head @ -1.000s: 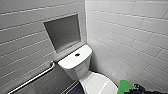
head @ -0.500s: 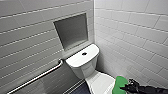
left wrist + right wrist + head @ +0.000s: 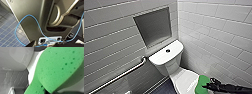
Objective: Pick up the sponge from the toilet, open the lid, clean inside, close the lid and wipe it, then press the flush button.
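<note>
The white toilet [image 3: 171,66] stands against the tiled back wall, with the dark round flush button [image 3: 168,50] in the middle of its tank top. Its lid [image 3: 185,81] is down. The bright green sponge [image 3: 201,85] lies on the lid's right side. My right gripper [image 3: 209,86] reaches in from the right and is shut on the sponge's edge. In the right wrist view the sponge [image 3: 56,69] looms very close, its pores plain to see. The left wrist view looks along my own body toward the floor.
A metal grab bar [image 3: 121,75] slants along the left wall, below a recessed niche [image 3: 154,26]. Tiled wall [image 3: 219,37] runs close on the toilet's right. Dark floor tiles [image 3: 7,28] and a blue cable [image 3: 31,17] lie by my left wrist.
The whole head view has shifted a little, so the camera moved. The sponge and my right gripper have moved left relative to the toilet, in over the lid's right side.
</note>
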